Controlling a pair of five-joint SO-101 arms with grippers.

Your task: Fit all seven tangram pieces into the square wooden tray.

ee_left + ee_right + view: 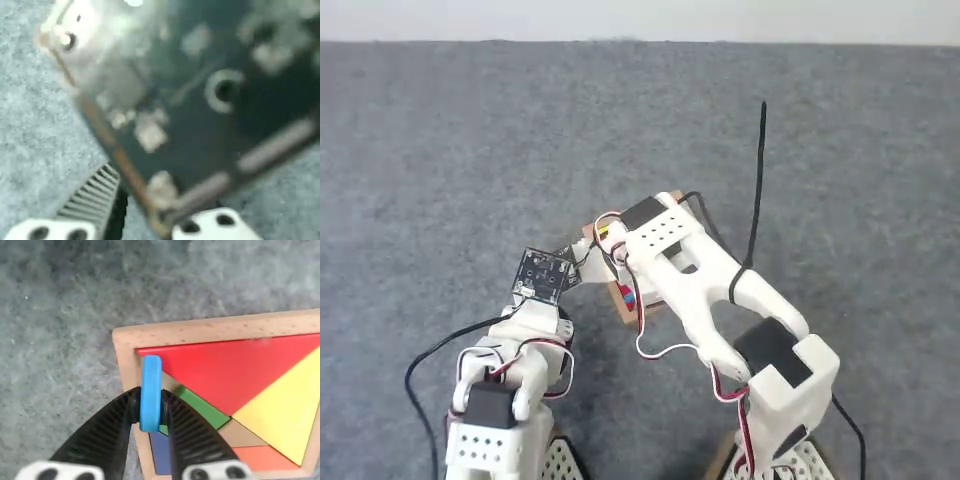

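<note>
Black fingers (pixel 115 425) of right gripper (pixel 150 397) clamped on blue piece (pixel 151 375), held on edge just inside one corner of tray (pixel 200 329). Long axis pointing away from the fingers toward that corner, far end at the border of red triangle (pixel 235 370); touching or just above, cannot tell. Bare wood (pixel 171 382) right beside the piece, between red triangle and green piece (pixel 197 407): likely the slot, so probably needs tipping from upright to flat before letting go.

Counted: one tray, two arms, six pieces. Five lying flat in tray: red triangle along one edge, yellow triangle (pixel 285 415) against it, green piece, dark blue piece (pixel 160 452) and orange piece (pixel 255 457) toward the opposite edge. One more in the grip.

Tray near the middle of table (pixel 440 150), under right arm, clearly the nearer one. Left gripper (pixel 575 262) just beside tray's edge; open or closed, cannot tell.
</note>
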